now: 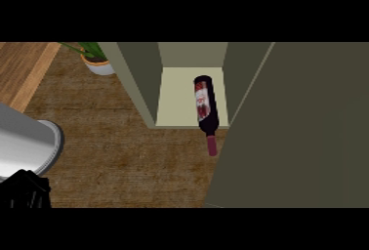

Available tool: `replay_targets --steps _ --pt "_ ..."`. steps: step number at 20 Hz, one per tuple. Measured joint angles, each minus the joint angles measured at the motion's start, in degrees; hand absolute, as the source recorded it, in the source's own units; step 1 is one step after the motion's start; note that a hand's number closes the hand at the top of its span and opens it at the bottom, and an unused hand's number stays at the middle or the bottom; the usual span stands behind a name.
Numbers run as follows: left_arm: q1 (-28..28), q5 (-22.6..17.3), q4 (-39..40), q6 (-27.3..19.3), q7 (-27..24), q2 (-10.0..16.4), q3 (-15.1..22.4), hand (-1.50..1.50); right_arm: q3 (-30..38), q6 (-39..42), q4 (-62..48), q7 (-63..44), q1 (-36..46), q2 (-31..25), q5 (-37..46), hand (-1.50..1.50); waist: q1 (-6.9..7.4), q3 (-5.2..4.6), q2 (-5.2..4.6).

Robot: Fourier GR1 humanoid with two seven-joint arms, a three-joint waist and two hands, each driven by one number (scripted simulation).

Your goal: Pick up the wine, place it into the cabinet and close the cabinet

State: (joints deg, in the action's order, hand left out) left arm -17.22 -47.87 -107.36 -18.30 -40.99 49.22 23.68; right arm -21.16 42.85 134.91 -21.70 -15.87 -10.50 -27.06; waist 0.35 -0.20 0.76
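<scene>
The wine bottle [204, 105] lies on its side inside the cabinet [175, 100]. It is dark glass with a red-and-white label and a reddish capsule on the neck. Its base points to 12 o'clock and its neck to 6 o'clock, poking out past the front edge of the pale shelf floor. It sits toward the 3 o'clock wall. The olive door [302, 132] stands open at 3 o'clock.
</scene>
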Motion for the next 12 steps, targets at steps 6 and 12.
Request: replay_targets --steps 6,12 --pt "-3.1 -2.8 1.5 5.3 -1.0 3.0 -4.4 1.50 -8.2 -3.6 0.8 -3.5 4.4 5.4 10.5 1.50 -0.09 -0.09 0.40" --pt "-5.3 -4.5 2.9 9.7 -1.8 5.0 -7.3 1.50 -11.9 -9.4 2.6 -5.8 11.0 6.5 19.9 1.50 0.46 -0.18 0.51"
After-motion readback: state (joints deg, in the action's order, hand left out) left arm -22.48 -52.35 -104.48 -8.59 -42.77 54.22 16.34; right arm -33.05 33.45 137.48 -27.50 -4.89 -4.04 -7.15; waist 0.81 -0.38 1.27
